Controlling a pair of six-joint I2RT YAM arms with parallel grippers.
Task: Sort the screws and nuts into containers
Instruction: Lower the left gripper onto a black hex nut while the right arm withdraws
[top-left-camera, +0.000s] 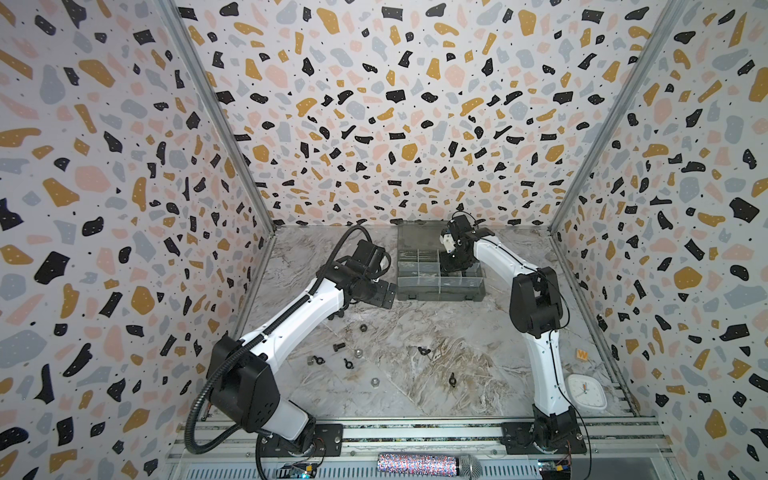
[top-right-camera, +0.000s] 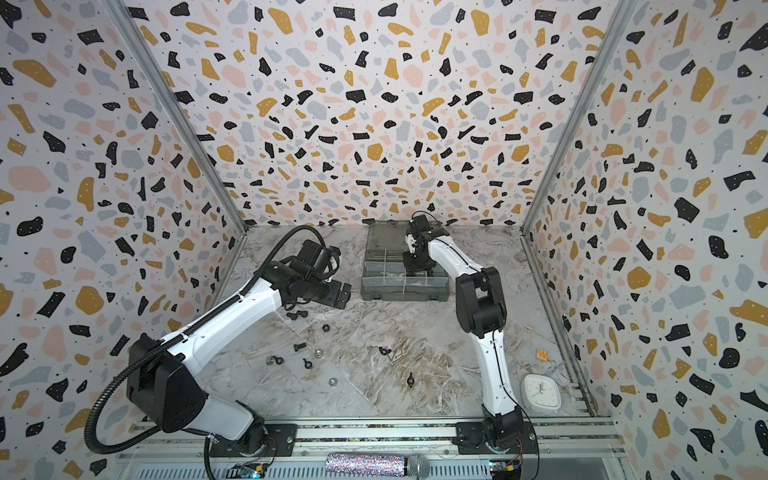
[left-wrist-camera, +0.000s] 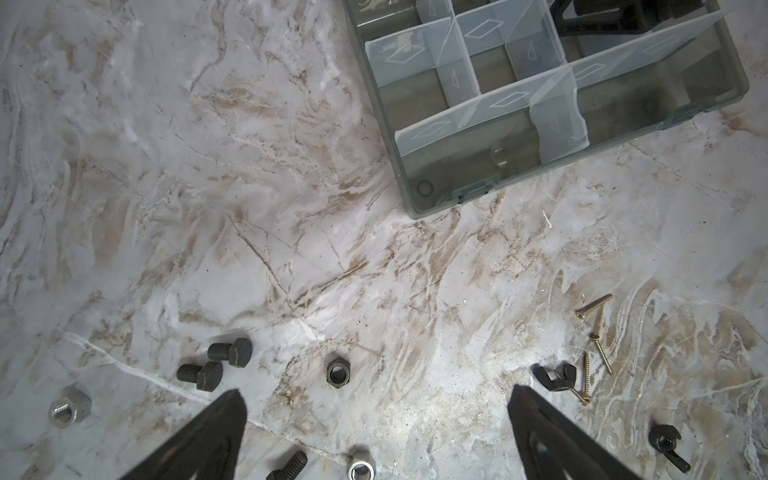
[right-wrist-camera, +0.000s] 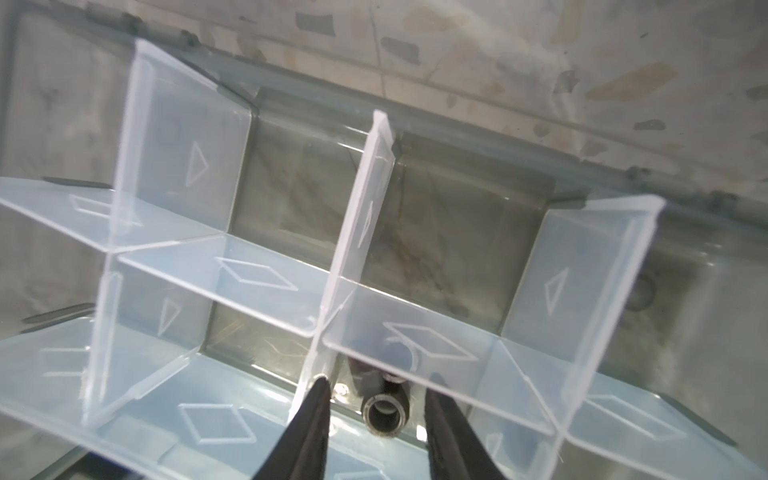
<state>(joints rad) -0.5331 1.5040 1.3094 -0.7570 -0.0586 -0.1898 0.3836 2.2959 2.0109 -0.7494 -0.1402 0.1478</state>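
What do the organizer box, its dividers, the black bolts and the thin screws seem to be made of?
Organizer box: smoky translucent plastic; the table shows through its floor.
Dividers: paler frosted plastic, thin, with moulded marks.
Black bolts: probably steel, dull dark finish, cut threads.
Thin screws: shiny brass-coloured metal; plated or solid, unclear.

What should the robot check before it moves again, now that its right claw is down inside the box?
1. Right claw open, gaps either side of the nut: ok.
2. Nut lying on a compartment floor of the organizer box: ok.
3. Right claw clear of the pale divider beside it: cannot tell.
4. Left claw open above the table: ok.
5. Table cleared: not ok; black bolts, nuts and thin screws lie there.
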